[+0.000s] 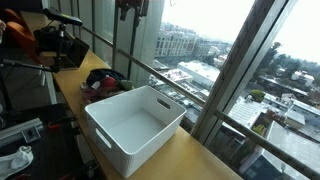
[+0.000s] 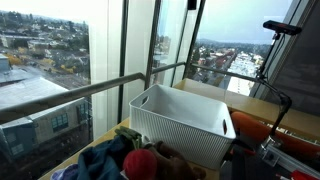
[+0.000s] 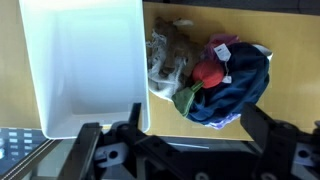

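A white plastic bin (image 1: 140,150) (image 2: 185,135) (image 3: 45,90) stands empty on a wooden table (image 1: 195,160) beside a big window. Right next to it lies a heap of cloth and plush toys (image 3: 215,80) (image 1: 103,83) (image 2: 135,160): a dark blue piece, a round red toy with a green stem and leaf, and a grey-brown one. My gripper (image 3: 172,120) hangs high above the table edge near the heap, open, with nothing between its black fingers (image 3: 262,125). In one exterior view only its tip (image 1: 130,8) (image 2: 192,4) shows at the top edge.
Window glass and a metal railing (image 1: 190,95) run along the table's far side. Tripods and camera gear (image 1: 60,35) (image 2: 280,30) stand at one end of the table. An orange-red object (image 2: 262,128) sits beyond the bin.
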`<state>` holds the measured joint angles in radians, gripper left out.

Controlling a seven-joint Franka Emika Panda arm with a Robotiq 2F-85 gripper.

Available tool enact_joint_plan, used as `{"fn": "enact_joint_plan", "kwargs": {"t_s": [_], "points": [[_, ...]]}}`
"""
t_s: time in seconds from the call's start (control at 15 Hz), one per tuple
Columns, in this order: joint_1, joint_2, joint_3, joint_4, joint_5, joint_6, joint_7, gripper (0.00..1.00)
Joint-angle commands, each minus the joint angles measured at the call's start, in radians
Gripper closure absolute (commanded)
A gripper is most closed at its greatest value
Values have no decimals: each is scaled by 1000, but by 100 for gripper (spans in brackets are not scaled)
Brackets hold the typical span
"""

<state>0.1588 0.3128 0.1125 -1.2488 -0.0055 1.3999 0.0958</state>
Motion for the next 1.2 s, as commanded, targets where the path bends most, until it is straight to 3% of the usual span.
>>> {"fn": "enact_joint_plan", "kwargs": {"t_s": [0.0, 0.47, 1.13], "points": [[0, 0, 0, 0, 0, 0, 0, 0], [29, 207, 13, 16, 0, 108, -80, 0], [165, 482, 55, 19, -4, 237, -79, 0]]}}
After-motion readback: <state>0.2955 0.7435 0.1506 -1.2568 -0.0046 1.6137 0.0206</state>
